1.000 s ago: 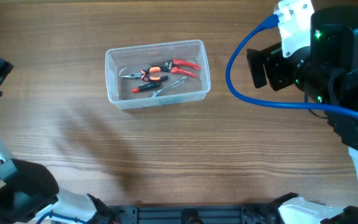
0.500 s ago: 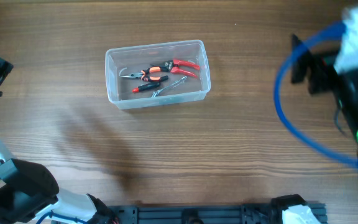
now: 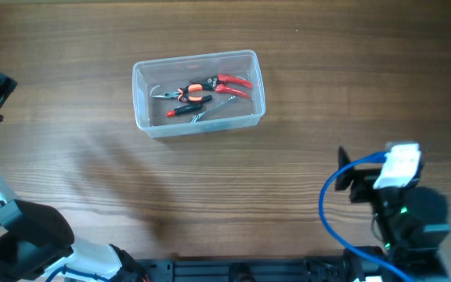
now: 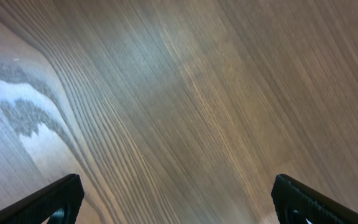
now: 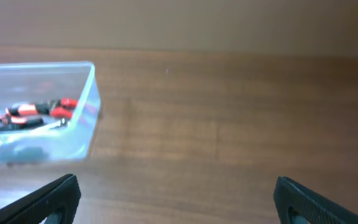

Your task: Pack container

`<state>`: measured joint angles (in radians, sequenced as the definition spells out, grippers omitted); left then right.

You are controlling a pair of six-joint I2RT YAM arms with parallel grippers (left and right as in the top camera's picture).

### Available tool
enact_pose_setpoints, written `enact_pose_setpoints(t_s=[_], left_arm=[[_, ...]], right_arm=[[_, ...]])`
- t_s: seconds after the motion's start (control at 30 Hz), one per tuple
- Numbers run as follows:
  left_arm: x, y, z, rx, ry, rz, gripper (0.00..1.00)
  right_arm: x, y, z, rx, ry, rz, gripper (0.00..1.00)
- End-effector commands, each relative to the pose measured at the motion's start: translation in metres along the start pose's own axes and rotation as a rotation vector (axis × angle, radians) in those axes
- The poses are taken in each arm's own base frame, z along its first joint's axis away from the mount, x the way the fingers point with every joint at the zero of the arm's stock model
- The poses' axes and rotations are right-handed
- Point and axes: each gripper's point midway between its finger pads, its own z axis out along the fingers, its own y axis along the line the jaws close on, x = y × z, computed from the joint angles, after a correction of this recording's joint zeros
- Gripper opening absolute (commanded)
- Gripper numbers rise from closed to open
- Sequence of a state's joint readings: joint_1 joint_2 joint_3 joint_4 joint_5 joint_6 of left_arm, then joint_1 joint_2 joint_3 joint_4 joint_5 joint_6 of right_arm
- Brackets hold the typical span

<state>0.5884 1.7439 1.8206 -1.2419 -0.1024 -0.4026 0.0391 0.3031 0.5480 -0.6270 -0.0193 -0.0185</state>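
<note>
The clear plastic container (image 3: pixel 140 94) stands on the wooden table at upper centre of the overhead view. Red-handled pliers (image 3: pixel 229 82), orange-and-black pliers (image 3: pixel 190 95) and a small screwdriver lie inside it. It also shows at the left of the right wrist view (image 5: pixel 87 127). My right gripper (image 5: pixel 178 200) is open and empty, well to the right of and nearer than the container. My left gripper (image 4: pixel 178 200) is open and empty over bare wood. In the overhead view the left arm sits at the far left edge and the right arm (image 3: pixel 402 196) at the bottom right.
A blue cable (image 3: pixel 331 207) loops from the right arm. The arm bases and a black rail (image 3: pixel 233 270) line the near table edge.
The right arm has swung from the upper right down to the bottom right near the table's front edge. The container, its tools and the left arm have not moved.
</note>
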Motion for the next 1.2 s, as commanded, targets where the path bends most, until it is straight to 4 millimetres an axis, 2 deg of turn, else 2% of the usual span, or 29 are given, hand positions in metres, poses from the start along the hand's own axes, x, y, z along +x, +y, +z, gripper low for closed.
enact_pose_setpoints(t_s=[0.0, 0.17, 0.43, 1.17], left_arm=[[0.001, 0.0, 0.002, 0.003, 0.01, -0.012, 1.0], [0.001, 0.0, 0.002, 0.003, 0.01, -0.012, 1.0], [0.001, 0.0, 0.002, 0.003, 0.01, -0.012, 1.0], [0.001, 0.0, 0.002, 0.003, 0.01, -0.012, 1.0]], right_arm=[[0.022, 0.005, 0.003, -0.026, -0.048, 0.028, 1.0], [0.059, 0.006, 0.019, -0.031, -0.05, 0.029, 1.0], [0.101, 0.007, 0.035, -0.034, 0.033, 0.037, 1.0], [0.101, 0.007, 0.035, -0.034, 0.033, 0.037, 1.0]])
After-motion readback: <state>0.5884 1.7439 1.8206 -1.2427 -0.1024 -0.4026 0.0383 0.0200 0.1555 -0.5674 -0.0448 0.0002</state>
